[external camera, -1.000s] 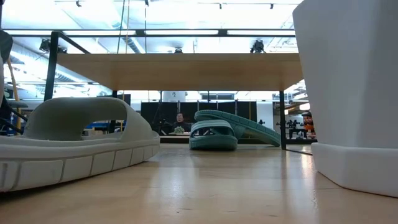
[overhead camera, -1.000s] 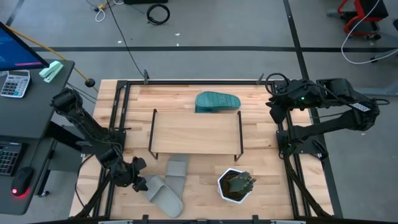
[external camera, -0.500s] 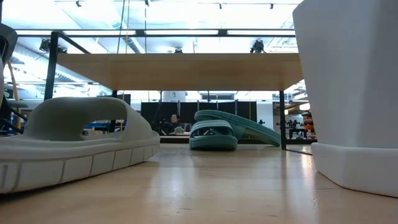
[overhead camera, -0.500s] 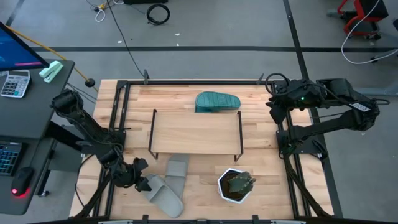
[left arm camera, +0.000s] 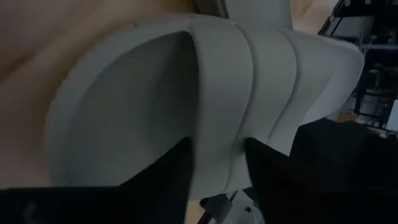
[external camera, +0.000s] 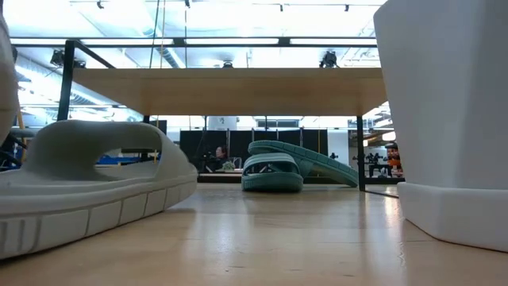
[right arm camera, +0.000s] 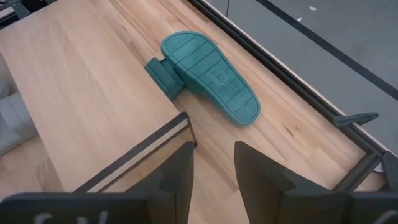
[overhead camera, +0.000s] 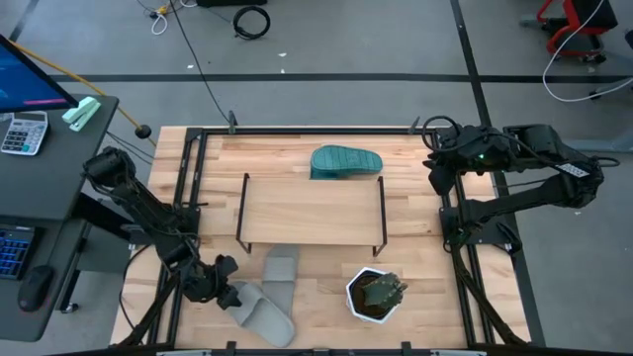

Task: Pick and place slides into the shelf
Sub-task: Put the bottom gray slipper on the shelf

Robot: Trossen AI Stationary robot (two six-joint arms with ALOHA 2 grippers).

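From above, the left arm reaches down along the table's left edge, and the left gripper [overhead camera: 224, 288] sits at the near-left corner against the end of a light grey rubbery slide [overhead camera: 259, 314]. A second light grey slide [overhead camera: 280, 271] lies just beside it, partly under the front edge of the low light-wood shelf on thin black wire legs [overhead camera: 312, 209]. Behind the shelf lie the teal green slides [overhead camera: 346, 161], one sole-up across the other. A white hexagonal plant pot [overhead camera: 374, 295] stands near the front right. The right arm waits folded at the table's right rear edge.

At table height, the grey slide fills the left foreground with its near end resting on the wooden tabletop [external camera: 278, 238].

In the left wrist view, the two dark fingers [left arm camera: 163, 168] straddle the grey slide's wide strap, closing on it.

In the right wrist view, the right gripper [right arm camera: 212, 163] holds nothing, its fingers a narrow gap apart, above the shelf's end.
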